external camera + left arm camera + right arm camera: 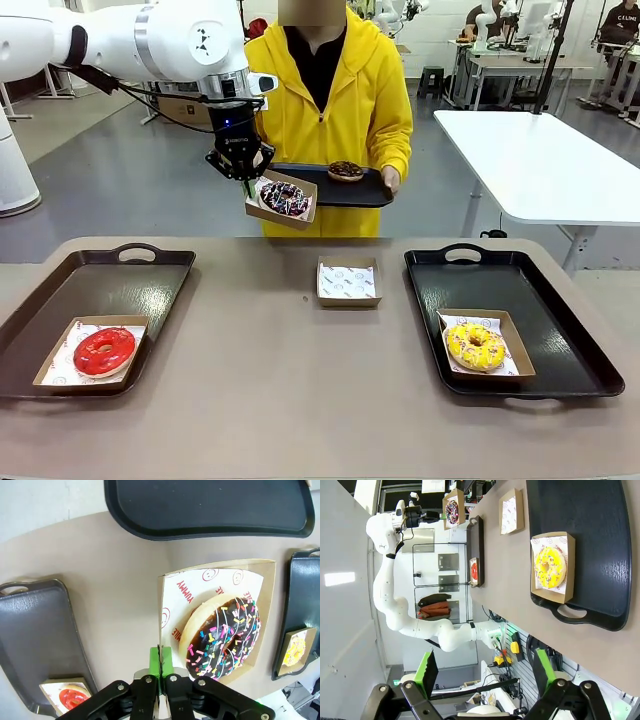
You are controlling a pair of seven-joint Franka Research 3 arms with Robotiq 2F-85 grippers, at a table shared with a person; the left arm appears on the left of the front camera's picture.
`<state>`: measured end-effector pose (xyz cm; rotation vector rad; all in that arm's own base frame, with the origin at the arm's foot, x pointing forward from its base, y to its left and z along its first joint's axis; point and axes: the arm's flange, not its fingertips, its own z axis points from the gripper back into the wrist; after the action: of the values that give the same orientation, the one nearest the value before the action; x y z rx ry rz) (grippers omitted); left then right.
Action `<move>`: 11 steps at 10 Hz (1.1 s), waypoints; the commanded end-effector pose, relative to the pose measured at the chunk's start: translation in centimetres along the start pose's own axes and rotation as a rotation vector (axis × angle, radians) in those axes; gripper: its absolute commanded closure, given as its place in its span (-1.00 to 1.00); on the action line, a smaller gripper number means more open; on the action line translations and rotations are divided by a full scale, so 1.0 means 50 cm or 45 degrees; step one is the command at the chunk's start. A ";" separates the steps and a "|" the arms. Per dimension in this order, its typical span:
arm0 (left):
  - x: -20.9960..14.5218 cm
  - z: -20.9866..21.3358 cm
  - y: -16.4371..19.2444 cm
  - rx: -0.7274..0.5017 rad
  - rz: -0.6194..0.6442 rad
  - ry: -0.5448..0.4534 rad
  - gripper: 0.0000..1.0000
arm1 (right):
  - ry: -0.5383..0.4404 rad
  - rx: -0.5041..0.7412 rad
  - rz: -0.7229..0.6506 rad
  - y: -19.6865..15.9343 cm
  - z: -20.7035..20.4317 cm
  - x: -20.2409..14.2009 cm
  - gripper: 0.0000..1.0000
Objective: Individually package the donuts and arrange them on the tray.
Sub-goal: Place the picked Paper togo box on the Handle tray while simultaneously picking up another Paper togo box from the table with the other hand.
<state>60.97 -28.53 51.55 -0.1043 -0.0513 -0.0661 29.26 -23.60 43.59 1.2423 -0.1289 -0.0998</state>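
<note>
Dark choc donut [285, 197] sat in its box [262, 212], just below and beside the L gripper [243, 172], which was clamped on the box rim, clear of the table. Prob light, soft, icing smears; you'd grip the rim, keep it level. R gripper [485, 672] jaws apart.

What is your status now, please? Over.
Left gripper shut on box edge, sprinkled chocolate donut inside, in air. Right gripper open, empty. Red donut boxed on left tray, yellow donut on right tray. Person's tray with brown donut just beyond held box.
</note>
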 end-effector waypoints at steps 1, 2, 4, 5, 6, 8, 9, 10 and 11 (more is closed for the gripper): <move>-0.013 0.000 0.006 -0.007 -0.009 -0.006 1.00 | -0.014 0.017 -0.014 0.009 -0.005 -0.004 -1.00; -0.013 0.000 0.006 -0.007 -0.009 -0.006 1.00 | -0.014 0.017 -0.014 0.009 -0.005 -0.004 -1.00; -0.013 0.000 0.006 -0.007 -0.009 -0.006 1.00 | -0.014 0.017 -0.014 0.009 -0.005 -0.004 -1.00; -0.013 0.000 0.006 -0.007 -0.009 -0.006 1.00 | -0.014 0.017 -0.014 0.009 -0.005 -0.004 -1.00; -0.013 0.000 0.006 -0.007 -0.009 -0.006 1.00 | 0.000 0.000 0.000 0.000 0.000 0.000 -1.00; 0.010 0.023 0.036 -0.027 -0.002 0.012 0.98 | -0.021 -0.134 0.054 0.071 -0.060 0.025 -1.00; 0.004 0.053 0.083 -0.045 -0.044 0.026 0.98 | -0.003 -0.222 0.094 0.125 -0.101 0.041 -1.00; -0.011 0.077 0.136 -0.013 -0.047 -0.007 0.98 | 0.042 -0.293 0.122 0.175 -0.146 0.053 -1.00; -0.023 0.092 0.191 0.008 -0.065 -0.002 0.98 | 0.043 -0.361 0.133 0.223 -0.197 0.078 -1.00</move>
<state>61.73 -21.32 54.84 -0.0967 -0.0614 -0.0913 33.62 -14.56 50.67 1.0029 -0.1465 0.0117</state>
